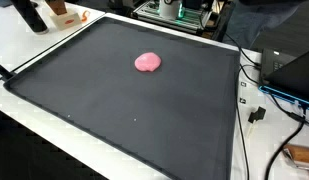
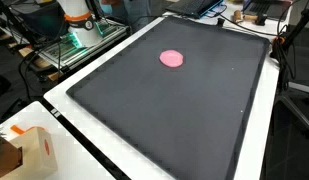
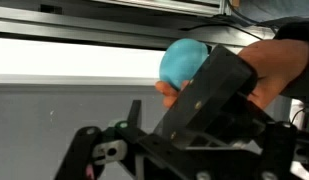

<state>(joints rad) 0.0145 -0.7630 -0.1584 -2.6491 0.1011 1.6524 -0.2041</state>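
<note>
In the wrist view my gripper (image 3: 159, 105) fills the lower half of the picture. One black finger (image 3: 219, 85) rises slanting to the upper right, and the other side's linkage (image 3: 89, 150) sits far off at the lower left, so the jaws stand apart with nothing between them. Just behind the raised finger a person's hand (image 3: 284, 65) holds a turquoise ball (image 3: 182, 60). The gripper does not show in either exterior view. A small pink lump (image 1: 147, 62) lies on the black mat (image 1: 114, 110), and it shows in both exterior views (image 2: 172, 58).
The black mat (image 2: 164, 120) lies on a white table. A cardboard box (image 2: 29, 150) stands at one corner. Cables and a black device (image 1: 289, 75) lie beside the mat. A rack with electronics (image 2: 79, 35) stands past the mat's far edge.
</note>
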